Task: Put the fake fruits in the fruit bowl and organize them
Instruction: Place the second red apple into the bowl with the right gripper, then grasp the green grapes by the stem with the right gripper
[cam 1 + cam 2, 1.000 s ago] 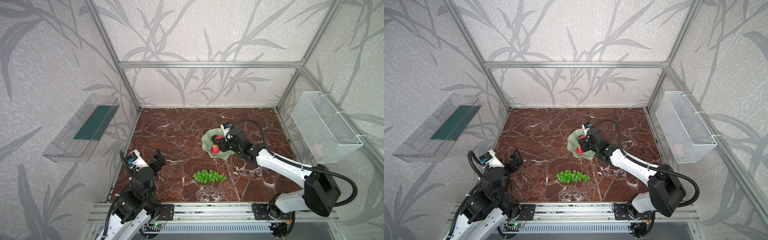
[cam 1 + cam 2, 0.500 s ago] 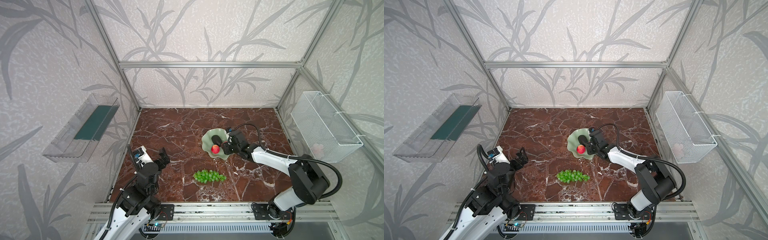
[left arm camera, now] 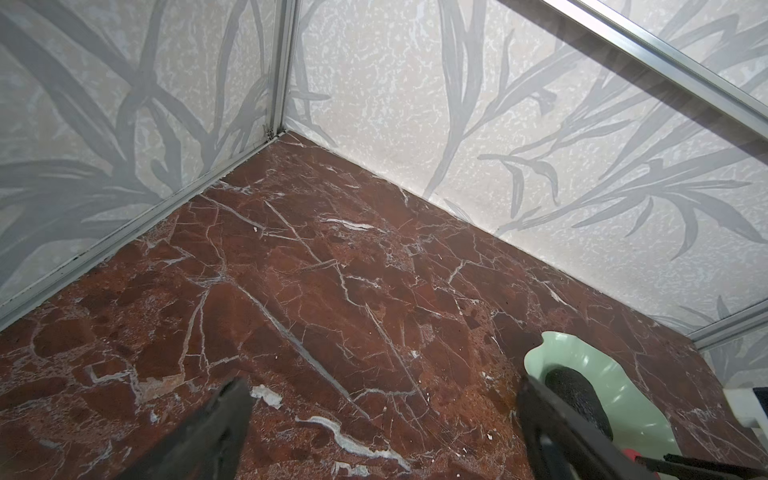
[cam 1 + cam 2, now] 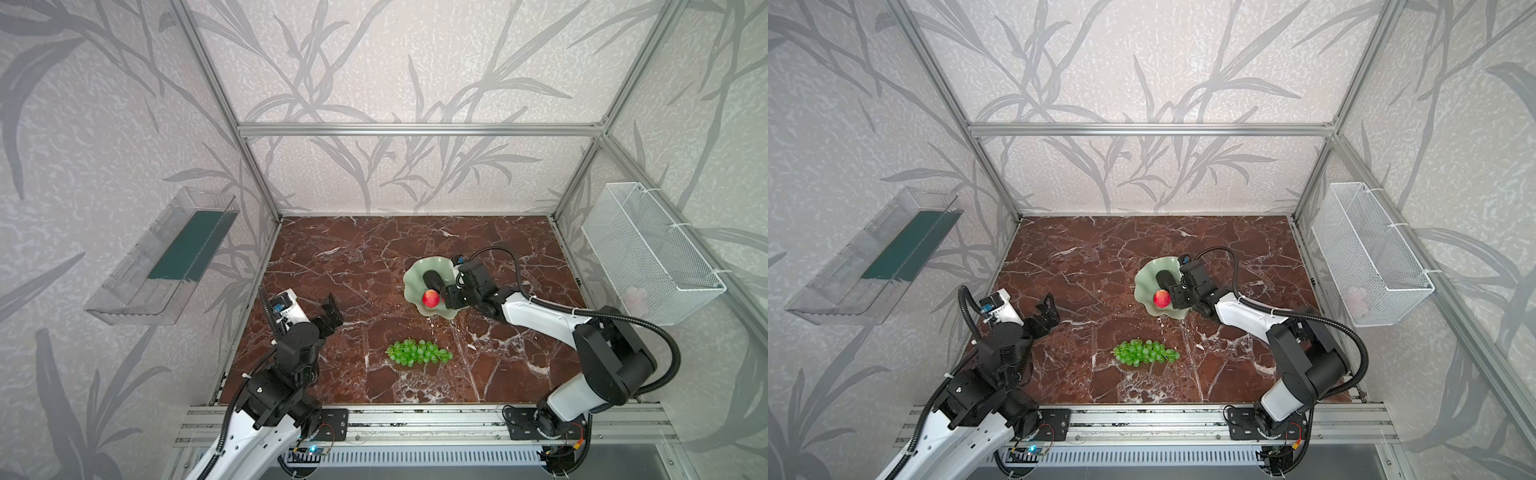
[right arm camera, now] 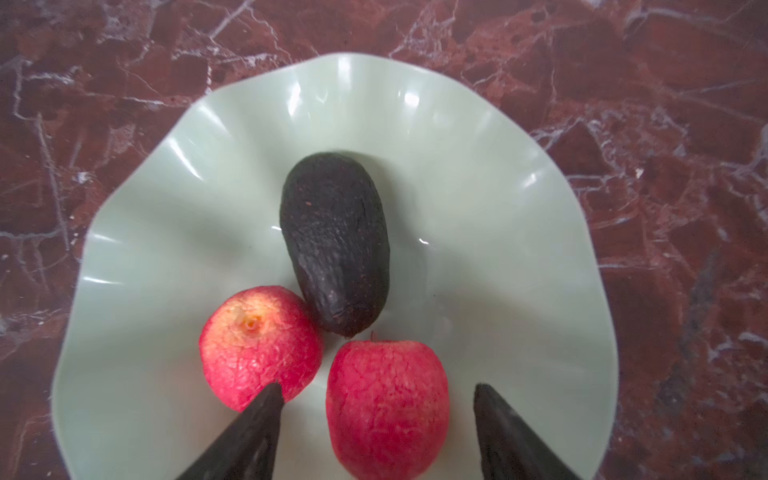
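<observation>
The pale green scalloped fruit bowl (image 5: 166, 174) holds the dark pebbly avocado (image 5: 334, 241) and two red-pink apples (image 5: 257, 340), (image 5: 388, 403). My right gripper (image 5: 376, 392) is open over the bowl's right side. The second apple lies between its fingers with a gap on each side. In both top views the bowl (image 4: 415, 276) sits right of centre, and only one apple (image 4: 431, 298) shows there. The green grapes (image 4: 417, 352) lie on the marble in front of the bowl. My left gripper (image 4: 332, 309) hovers open and empty at the left, far from the fruits.
A white wire-mesh basket (image 4: 648, 253) hangs on the right wall with a pale pinkish thing inside. A clear plastic tray (image 4: 166, 257) hangs on the left wall. The brown marble floor (image 4: 353, 266) is walled on three sides.
My right gripper lowered the second apple into the bowl and its jaws opened, letting it go beside the first. My left arm shifted slightly forward.
</observation>
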### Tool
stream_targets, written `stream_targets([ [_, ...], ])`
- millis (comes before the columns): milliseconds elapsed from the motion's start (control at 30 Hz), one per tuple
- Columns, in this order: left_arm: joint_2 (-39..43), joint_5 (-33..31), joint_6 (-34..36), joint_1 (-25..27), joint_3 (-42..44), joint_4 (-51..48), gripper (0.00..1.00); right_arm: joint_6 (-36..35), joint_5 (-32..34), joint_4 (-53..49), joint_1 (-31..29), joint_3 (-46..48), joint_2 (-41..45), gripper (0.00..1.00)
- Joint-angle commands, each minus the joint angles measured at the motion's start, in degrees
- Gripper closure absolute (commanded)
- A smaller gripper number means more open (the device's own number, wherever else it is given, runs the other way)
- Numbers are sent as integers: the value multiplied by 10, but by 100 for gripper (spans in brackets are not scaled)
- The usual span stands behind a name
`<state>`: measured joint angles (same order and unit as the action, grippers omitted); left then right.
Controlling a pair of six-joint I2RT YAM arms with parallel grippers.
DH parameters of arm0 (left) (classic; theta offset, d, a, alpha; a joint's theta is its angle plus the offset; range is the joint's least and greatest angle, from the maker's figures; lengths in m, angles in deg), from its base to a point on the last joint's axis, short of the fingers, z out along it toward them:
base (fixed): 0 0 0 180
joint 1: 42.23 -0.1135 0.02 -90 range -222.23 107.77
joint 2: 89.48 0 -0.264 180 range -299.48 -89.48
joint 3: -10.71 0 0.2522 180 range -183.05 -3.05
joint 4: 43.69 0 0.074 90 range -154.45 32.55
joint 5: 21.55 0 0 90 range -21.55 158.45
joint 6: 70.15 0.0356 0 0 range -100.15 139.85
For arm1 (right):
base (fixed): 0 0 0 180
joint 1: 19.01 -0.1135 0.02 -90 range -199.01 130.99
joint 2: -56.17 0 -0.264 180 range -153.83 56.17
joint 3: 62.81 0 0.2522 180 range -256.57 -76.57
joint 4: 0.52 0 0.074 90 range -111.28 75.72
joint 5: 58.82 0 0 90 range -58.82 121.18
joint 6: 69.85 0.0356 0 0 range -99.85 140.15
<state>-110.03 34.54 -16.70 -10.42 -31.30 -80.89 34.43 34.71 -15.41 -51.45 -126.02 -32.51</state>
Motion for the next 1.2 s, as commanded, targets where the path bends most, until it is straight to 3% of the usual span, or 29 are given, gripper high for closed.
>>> stream_targets([
  [0,-1,-3,1,-2,-9,10,0,-12,-22,-3,3,7,55,25],
  [133,-1,-2,0,-2,-6,13,0,-29,-112,45,0,51,109,21],
  [300,-2,-2,-2,-2,-2,19,0,-93,-254,142,-39,117,148,8],
  [533,0,-1,-4,-2,-2,20,0,-160,-325,236,-101,168,145,3],
  [667,-1,1,-4,-2,-1,24,0,-197,-321,221,-139,153,102,3],
  [833,1,1,-4,-2,-3,20,0,-195,-337,232,-159,140,45,3],
  [1167,1,-1,-1,-3,-4,20,0,-201,-305,244,-190,120,-44,5],
])
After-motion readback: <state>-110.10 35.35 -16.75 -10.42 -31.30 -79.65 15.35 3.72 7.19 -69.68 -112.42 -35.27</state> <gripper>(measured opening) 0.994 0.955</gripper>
